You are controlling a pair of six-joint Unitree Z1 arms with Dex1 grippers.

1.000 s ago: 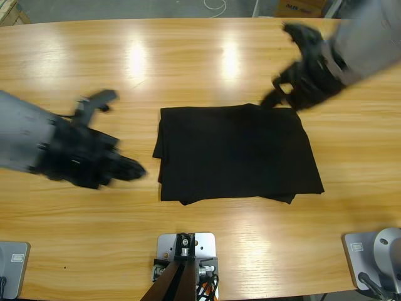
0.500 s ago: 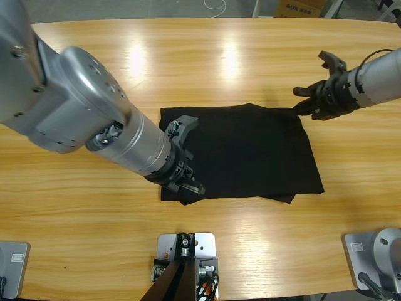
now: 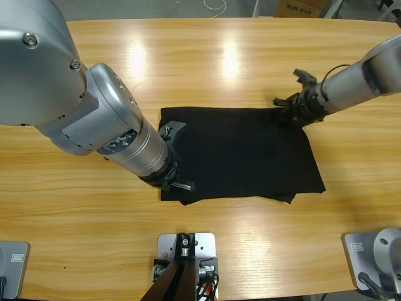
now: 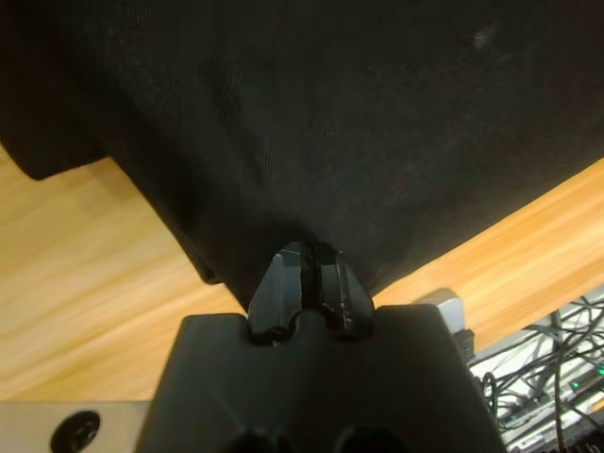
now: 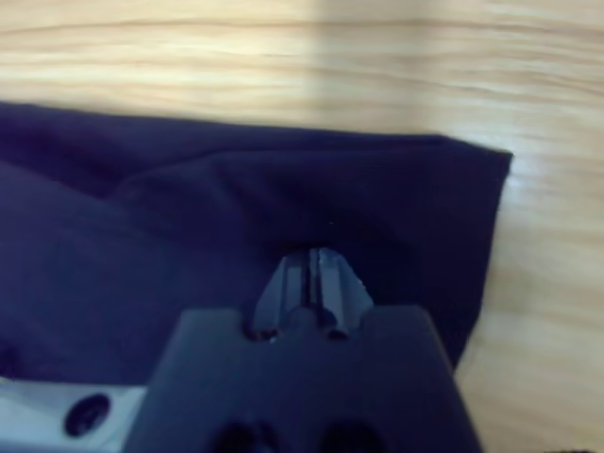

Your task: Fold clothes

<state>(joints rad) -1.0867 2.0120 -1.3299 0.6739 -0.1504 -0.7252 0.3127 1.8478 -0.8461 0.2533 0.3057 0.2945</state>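
Note:
The clothes are one black shirt [image 3: 244,157], folded into a flat rectangle at the middle of the wooden table [image 3: 188,63]. My left gripper [image 3: 182,184] sits at the shirt's near left corner, under the big silver arm that comes in from the upper left. In the left wrist view its jaws [image 4: 310,269] are pressed together with the shirt [image 4: 330,123] lying flat under their tips. My right gripper [image 3: 289,108] reaches from the right to the far right corner. There its jaws [image 5: 316,269] are shut on top of the shirt [image 5: 189,217].
Bare wood surrounds the shirt on all sides. A white cable [image 3: 215,5] and a cardboard box [image 3: 299,7] lie beyond the table's far edge. Below the near edge, the left wrist view shows loose cables [image 4: 547,387].
The left arm swung from the table's left onto the shirt's near left corner. The right gripper came down and leftward onto the far right corner, and its jaws went from open to shut.

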